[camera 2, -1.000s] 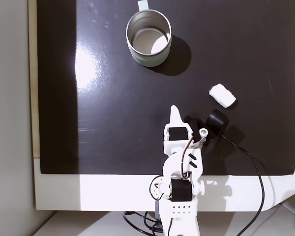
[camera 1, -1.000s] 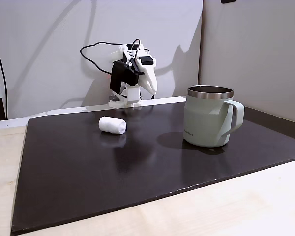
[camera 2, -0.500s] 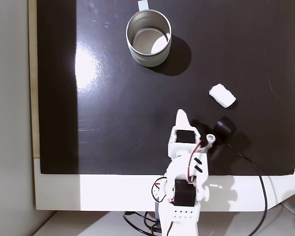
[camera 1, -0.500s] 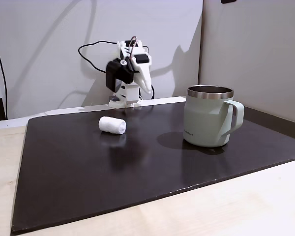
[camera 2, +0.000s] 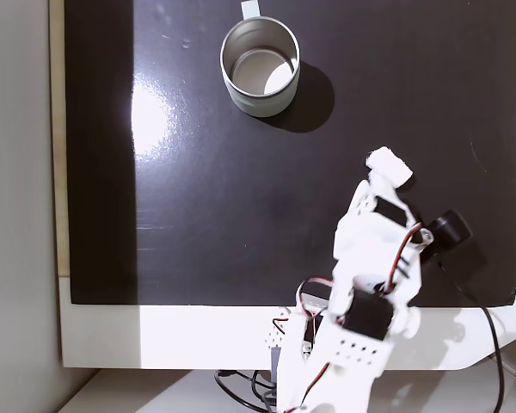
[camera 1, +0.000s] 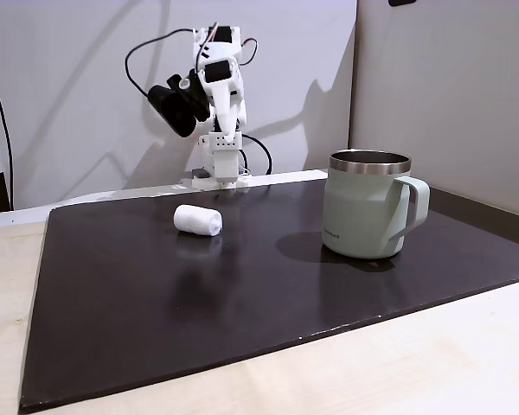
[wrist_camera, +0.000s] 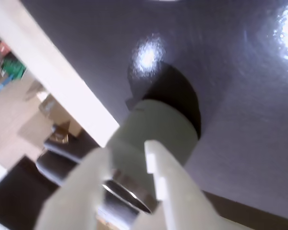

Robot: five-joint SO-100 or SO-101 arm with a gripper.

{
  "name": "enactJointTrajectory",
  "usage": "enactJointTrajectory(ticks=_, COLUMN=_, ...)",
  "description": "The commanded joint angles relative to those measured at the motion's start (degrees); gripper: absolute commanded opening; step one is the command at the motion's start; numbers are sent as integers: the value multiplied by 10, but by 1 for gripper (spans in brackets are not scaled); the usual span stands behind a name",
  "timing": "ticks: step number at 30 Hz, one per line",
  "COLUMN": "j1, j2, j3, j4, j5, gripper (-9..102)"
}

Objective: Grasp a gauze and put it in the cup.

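**Gauze roll on its side, mug upright and empty**

The gauze is a small white soft roll lying on its side on the dark mat, untouched and well apart from the cup. In a fixed view from above, its end shows beyond the arm that partly covers it. The cup is a pale sage-green mug with a bare steel rim, standing upright, its looped handle toward the top in that view and small dark lettering near its base. From above, the cup shows an empty steel interior. In the wrist view the cup appears blurred.
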State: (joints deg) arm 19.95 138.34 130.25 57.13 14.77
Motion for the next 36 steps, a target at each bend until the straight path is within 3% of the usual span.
enactJointTrajectory(ticks=1, j1=26, j2=-69, j3=-88, j4=18, j5=10, gripper=13)
enactJointTrajectory(ticks=13, j1=80, j2=-378, j3=-325, j4=168, j5=36, gripper=22)
enactJointTrajectory(ticks=36, j1=69, j2=-618, j3=-474, j4=197, j5=31, gripper=28)
